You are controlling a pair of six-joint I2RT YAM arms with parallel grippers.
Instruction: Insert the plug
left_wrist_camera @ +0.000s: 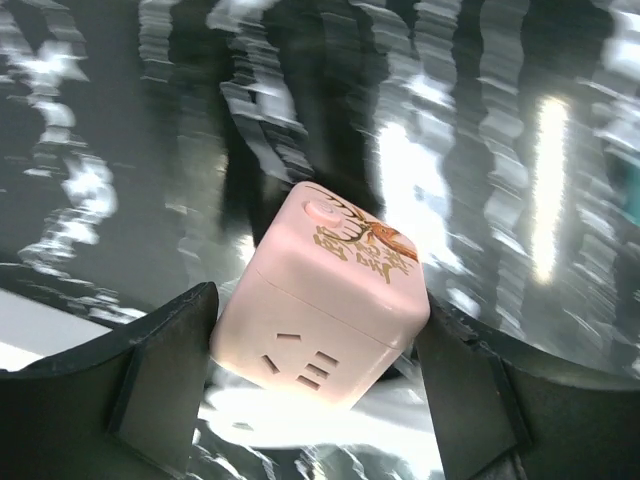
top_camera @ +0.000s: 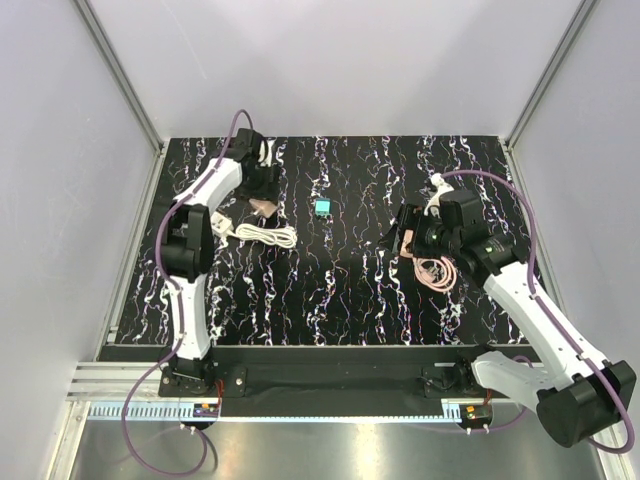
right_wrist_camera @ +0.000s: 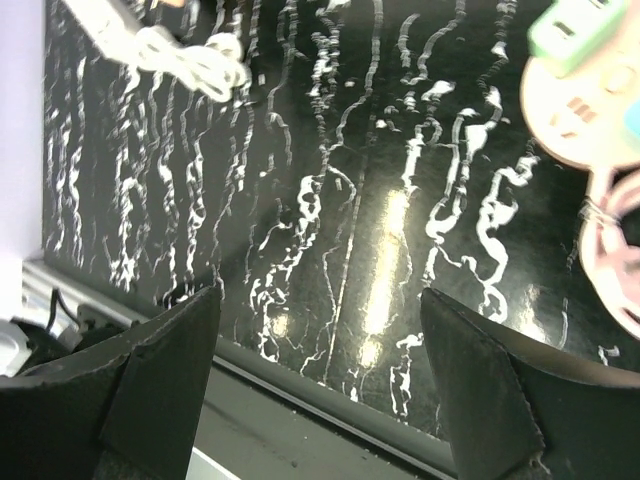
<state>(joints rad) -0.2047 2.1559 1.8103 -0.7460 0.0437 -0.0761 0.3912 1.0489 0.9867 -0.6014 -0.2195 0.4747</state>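
Observation:
A pink cube socket (left_wrist_camera: 325,290), with a deer print on top and slots on its side, lies between my left gripper's (left_wrist_camera: 315,395) fingers (left_wrist_camera: 165,375). The jaws press on either side of it and grip it. In the top view the cube (top_camera: 263,207) sits left of centre under the left gripper (top_camera: 262,185). A coiled white cable (top_camera: 266,235) with a white plug (top_camera: 222,226) lies just in front of it. My right gripper (top_camera: 402,238) is open and empty above the table (right_wrist_camera: 320,380), beside a pink round piece (right_wrist_camera: 585,110) and a pink coiled cable (top_camera: 436,270).
A small teal block (top_camera: 322,207) lies mid-table; it does not show in the right wrist view (right_wrist_camera: 575,30). The white cable (right_wrist_camera: 190,62) shows at the top left of that view. The black marbled mat's front edge (right_wrist_camera: 330,400) and metal rail lie below the right gripper. Grey walls enclose the table.

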